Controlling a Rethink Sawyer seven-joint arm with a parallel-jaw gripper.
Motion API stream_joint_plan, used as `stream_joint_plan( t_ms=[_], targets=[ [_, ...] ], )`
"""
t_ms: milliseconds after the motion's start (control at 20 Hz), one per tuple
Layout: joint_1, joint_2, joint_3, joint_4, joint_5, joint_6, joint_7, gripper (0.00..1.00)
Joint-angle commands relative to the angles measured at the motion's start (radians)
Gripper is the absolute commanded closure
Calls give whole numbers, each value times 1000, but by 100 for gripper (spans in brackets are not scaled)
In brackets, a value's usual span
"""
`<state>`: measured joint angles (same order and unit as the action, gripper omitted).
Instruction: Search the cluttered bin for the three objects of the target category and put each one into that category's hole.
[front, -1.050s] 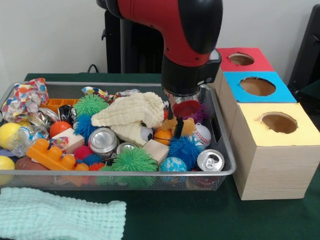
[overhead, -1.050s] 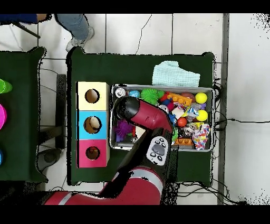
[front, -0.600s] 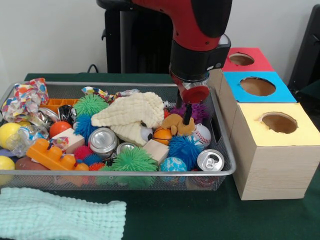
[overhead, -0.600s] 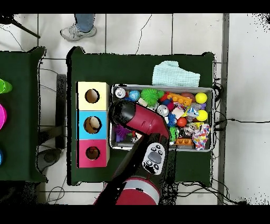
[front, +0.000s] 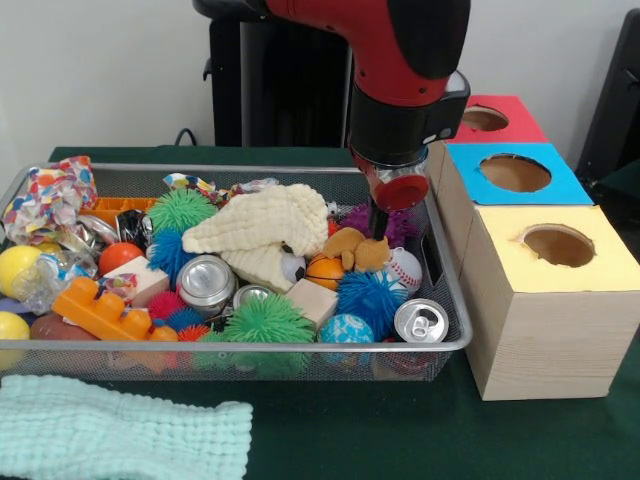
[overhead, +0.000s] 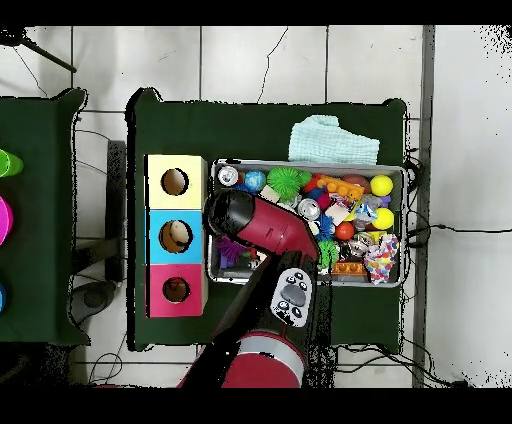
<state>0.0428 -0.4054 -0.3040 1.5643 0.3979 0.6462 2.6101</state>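
Brown plush toy in wire bin, right end, between orange ball and baseball. Tool directly above, touching plush; finger state cannot tell. Advise firm centred pinch, vertical lift clear of rim. Count: three holed boxes, red, blue, yellow; three visible cans.

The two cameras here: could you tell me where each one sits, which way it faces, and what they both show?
Front view: sits across the table, looks down at a slant at the wire bin and three boxes; the red arm's wrist and gripper drop in from above.
Overhead view: sits above, looks straight down; the arm rises from the bottom edge over the bin.
Shared: bin, yellow box, mint towel.
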Motion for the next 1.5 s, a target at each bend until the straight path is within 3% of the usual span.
stream_joint_plan(
  t_ms=[50,500,550,1250,1500],
  targets=[
    [-19,64,97,-22,-51,43,20,100],
    [3,73,73,-27,-49,18,51,100],
    [2,72,74,-27,-49,21,48,0],
    [-6,63,61,-19,-63,7,31,0],
    [-51,159,65,-117,-80,-43,9,0]
  ],
)
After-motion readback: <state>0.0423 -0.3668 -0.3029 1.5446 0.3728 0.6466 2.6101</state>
